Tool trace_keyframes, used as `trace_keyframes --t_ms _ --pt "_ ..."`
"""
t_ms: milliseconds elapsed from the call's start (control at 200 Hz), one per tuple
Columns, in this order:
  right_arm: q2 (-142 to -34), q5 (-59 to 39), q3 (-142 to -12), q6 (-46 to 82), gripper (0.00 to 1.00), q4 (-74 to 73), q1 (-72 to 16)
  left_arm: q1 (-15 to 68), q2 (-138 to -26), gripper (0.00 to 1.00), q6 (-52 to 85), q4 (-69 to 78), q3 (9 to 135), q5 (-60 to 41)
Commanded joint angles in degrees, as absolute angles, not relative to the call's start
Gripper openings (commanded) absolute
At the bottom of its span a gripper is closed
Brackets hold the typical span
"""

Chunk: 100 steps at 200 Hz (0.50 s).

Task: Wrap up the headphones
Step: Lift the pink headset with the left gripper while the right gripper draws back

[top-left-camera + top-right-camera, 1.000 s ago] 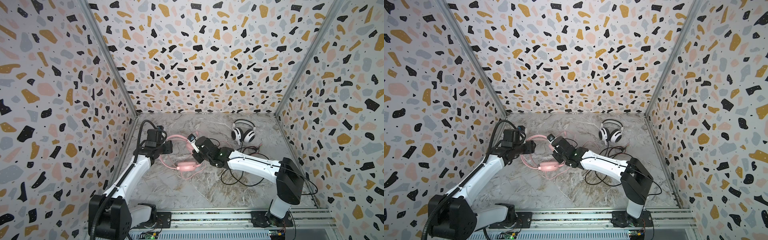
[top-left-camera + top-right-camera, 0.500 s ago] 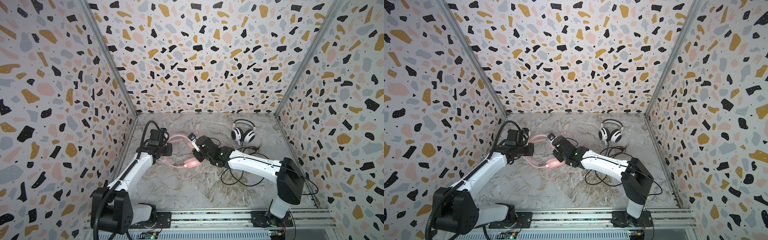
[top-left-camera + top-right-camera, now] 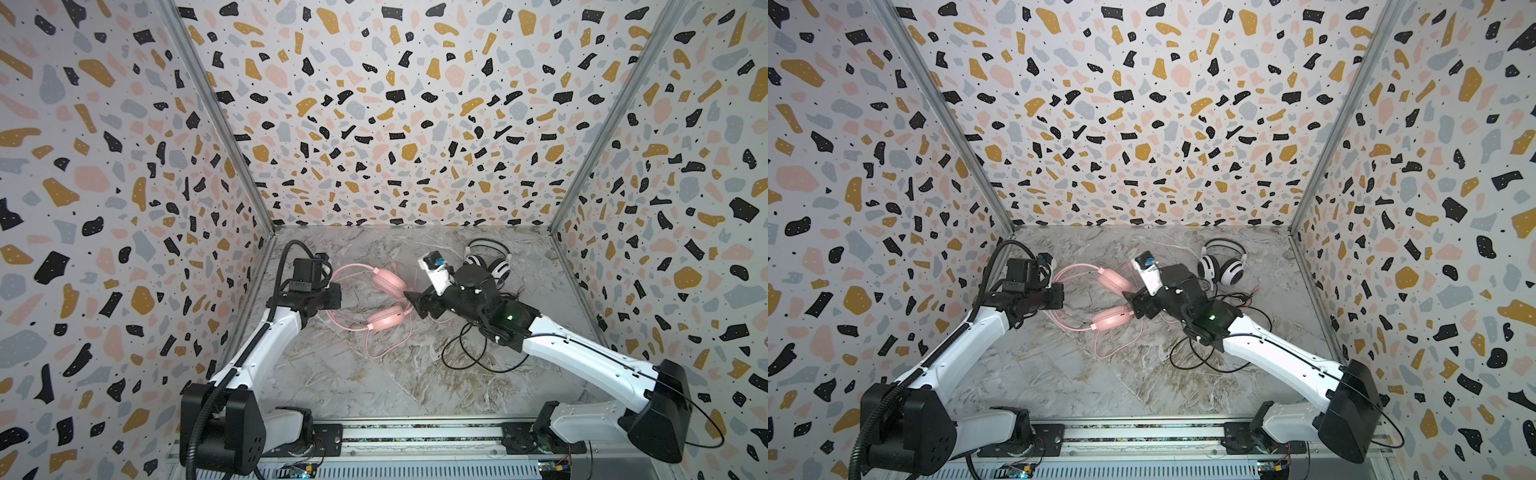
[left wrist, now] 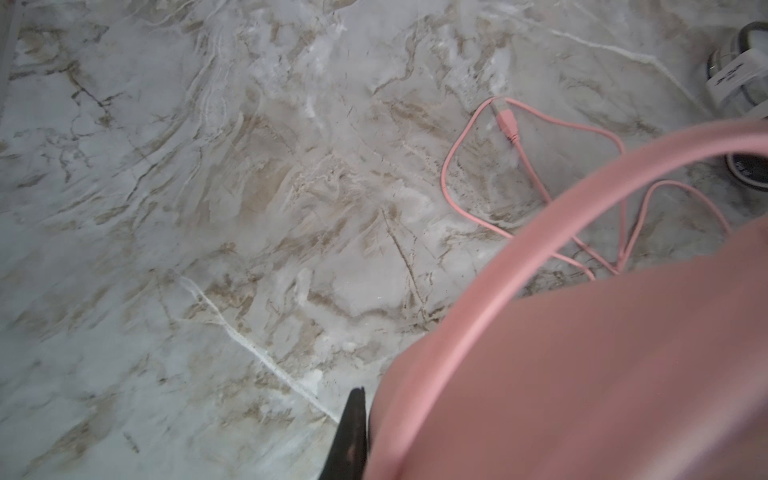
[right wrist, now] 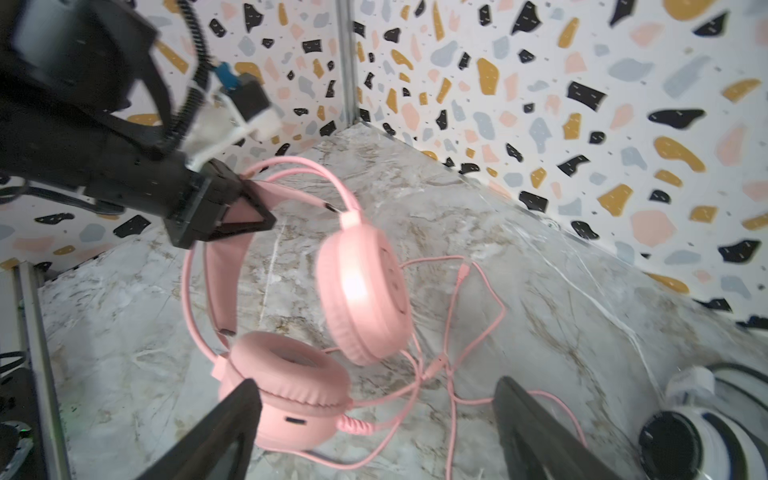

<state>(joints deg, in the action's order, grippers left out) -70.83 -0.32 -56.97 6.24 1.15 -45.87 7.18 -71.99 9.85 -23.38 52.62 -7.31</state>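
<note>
Left hand [image 5: 249, 205] pinches the pink headset [image 5: 361, 291] by its band — right hand [image 3: 413, 305] spread, white-and-black headset [image 3: 500, 270] beside it.

The pink headphones [image 5: 361, 286] look smooth matt plastic; the table [image 3: 353, 386] glossy, marble-patterned.

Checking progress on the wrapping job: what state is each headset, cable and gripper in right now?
left gripper: shut on the headband of the pink headphones.
right gripper: open, holding nothing.
pink headphones: held by the headband, not wrapped.
pink cable: loose, sprawled on the table.
white-and-black headphones: resting on the table, apart from both grippers.
black cable: loose loops, unwrapped.
</note>
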Motion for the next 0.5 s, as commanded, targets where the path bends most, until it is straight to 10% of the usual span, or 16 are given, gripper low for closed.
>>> trace_keyframes --t_ms 0,496 --pt "-66.2 -9.2 -48.6 10.3 0.89 -0.6 -40.3 6.9 -70.4 0.00 13.2 -18.1 54.2 -18.4" --pt "-59.7 -15.8 -28.9 16.4 0.89 -18.9 -39.0 6.7 -69.1 0.00 30.9 -16.6 77.5 -38.4"
